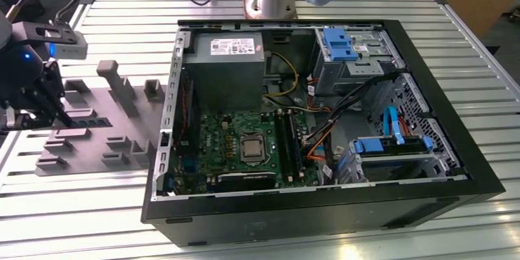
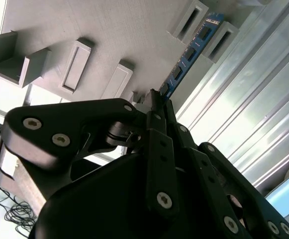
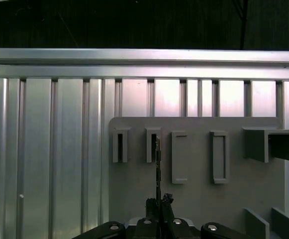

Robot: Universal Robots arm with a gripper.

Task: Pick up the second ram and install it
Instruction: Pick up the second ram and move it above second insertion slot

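Jaws clamped on second ram | far end at grey fixture

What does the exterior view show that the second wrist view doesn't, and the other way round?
The exterior view adds: the open computer case, its green motherboard with long black slots, and blue drive brackets.
The second wrist view adds: the chip face of the second ram, with a row of black chips. Its far end sits between two upright blocks of the grey fixture, and its near end is clamped in the gripper.
Shared: the gripper, the grey fixture and the ribbed metal table.
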